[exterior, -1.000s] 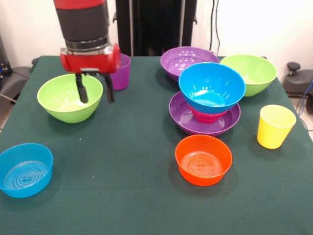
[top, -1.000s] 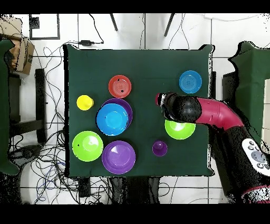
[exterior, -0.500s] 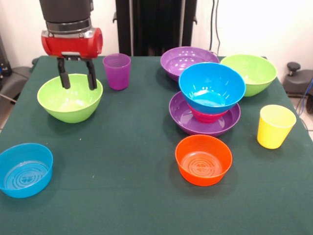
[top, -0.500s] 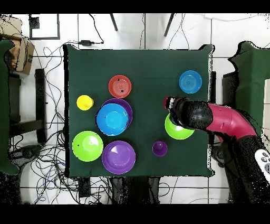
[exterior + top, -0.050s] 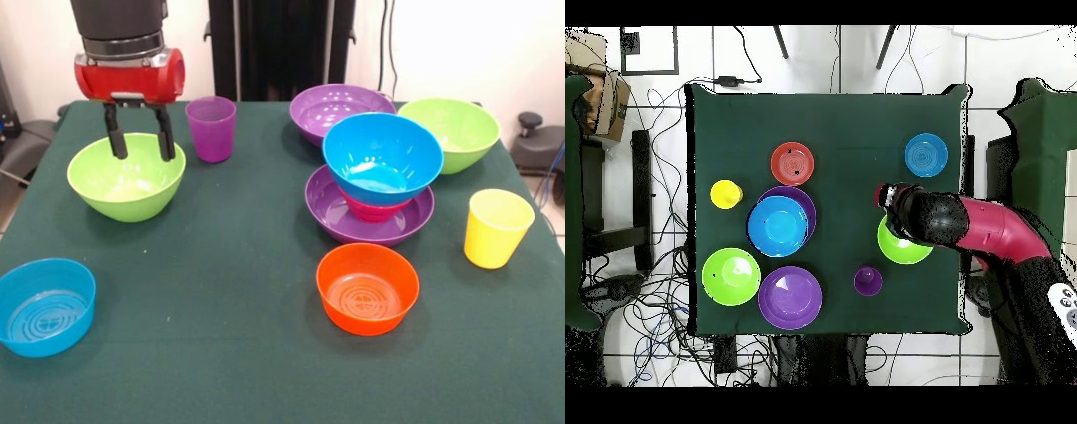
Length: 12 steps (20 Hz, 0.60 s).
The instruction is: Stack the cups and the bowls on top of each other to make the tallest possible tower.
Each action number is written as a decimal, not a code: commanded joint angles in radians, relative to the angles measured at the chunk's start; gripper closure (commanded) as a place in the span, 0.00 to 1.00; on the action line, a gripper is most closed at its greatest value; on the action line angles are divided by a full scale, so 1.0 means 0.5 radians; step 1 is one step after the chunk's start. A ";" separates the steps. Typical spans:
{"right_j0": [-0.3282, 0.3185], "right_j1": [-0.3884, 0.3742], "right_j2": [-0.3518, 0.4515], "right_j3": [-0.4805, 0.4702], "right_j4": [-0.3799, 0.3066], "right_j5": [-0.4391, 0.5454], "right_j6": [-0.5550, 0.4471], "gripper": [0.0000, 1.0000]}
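Green table: glossy blue bowl tops tower.

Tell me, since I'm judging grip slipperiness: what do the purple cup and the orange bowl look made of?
Both look like plastic. The purple cup seems translucent with a smooth, duller wall. The orange bowl looks glossy, with bright highlights on its rim and moulded rings in its base.

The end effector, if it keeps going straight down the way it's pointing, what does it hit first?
Most likely the lime green bowl: the open end effector hangs over its near rim, though depth leaves the exact contact point unclear.
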<state>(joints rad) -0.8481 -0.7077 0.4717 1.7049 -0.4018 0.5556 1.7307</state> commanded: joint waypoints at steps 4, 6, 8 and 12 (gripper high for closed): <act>0.172 0.410 0.189 -0.556 -0.153 0.486 -0.563 0.00; 0.200 0.559 0.245 -0.832 -0.155 0.651 -0.725 0.00; 0.209 0.638 0.283 -0.980 -0.167 0.728 -0.814 0.00; 0.246 0.845 0.371 -1.423 -0.205 1.020 -1.073 0.00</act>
<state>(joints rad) -0.7792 -0.4735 0.5544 1.3585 -0.4132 0.8249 1.6927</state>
